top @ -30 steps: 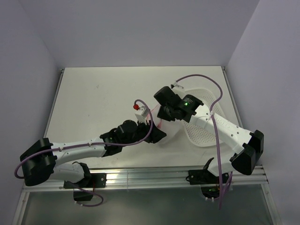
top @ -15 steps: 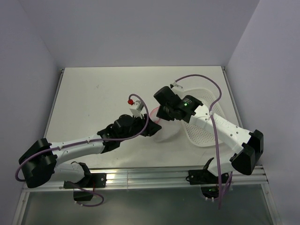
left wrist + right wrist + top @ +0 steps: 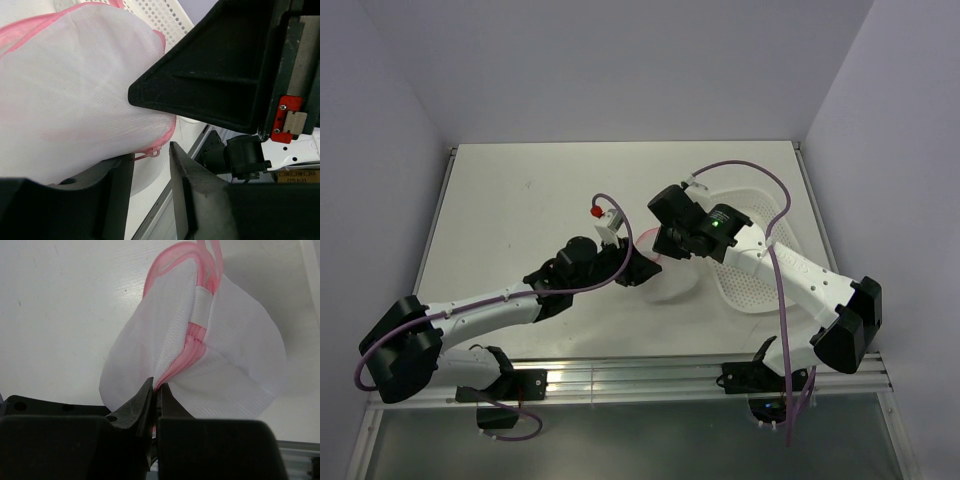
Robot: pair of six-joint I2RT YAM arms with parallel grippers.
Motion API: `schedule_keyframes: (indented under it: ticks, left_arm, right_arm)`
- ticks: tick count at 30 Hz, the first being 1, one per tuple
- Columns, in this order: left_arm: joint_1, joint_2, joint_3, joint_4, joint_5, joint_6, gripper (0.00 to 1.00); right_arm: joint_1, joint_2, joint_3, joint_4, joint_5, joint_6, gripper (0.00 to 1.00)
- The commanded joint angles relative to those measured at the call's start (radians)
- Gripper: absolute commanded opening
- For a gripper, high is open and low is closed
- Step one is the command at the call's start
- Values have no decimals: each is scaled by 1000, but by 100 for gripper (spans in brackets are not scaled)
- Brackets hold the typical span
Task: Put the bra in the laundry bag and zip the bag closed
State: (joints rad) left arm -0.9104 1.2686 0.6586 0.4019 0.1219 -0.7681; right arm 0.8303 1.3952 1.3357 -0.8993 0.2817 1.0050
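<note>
The laundry bag [image 3: 672, 282] is soft white mesh, crumpled, with pink trim. It is right of the table's [image 3: 520, 210] centre, between both grippers and just left of the white perforated plastic basket [image 3: 757, 275]. The right gripper [image 3: 156, 392] is closed, pinching the pink zipper seam [image 3: 192, 342]. The left gripper [image 3: 151, 159] has its fingers a little apart, and the pink zipper tab [image 3: 150, 151] sits at the gap's mouth. I cannot tell whether they touch it.
</note>
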Motion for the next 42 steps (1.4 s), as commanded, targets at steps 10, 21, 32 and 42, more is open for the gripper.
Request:
schedule_keyframes:
  ticks: [10, 21, 32, 42]
  left_arm:
    - [15, -11, 41, 95, 47, 18, 27]
    - [15, -54, 30, 26, 42, 36, 0]
    - [16, -129, 18, -106, 39, 76, 0]
    - [34, -212, -79, -169, 19, 59, 0]
  right_arm:
    - [13, -18, -3, 8, -70, -8, 0]
    - [12, 10, 19, 22, -65, -83, 0]
    - [-33, 47, 48, 53, -93, -244, 0]
    - [-114, 103, 137, 66, -173, -321, 0]
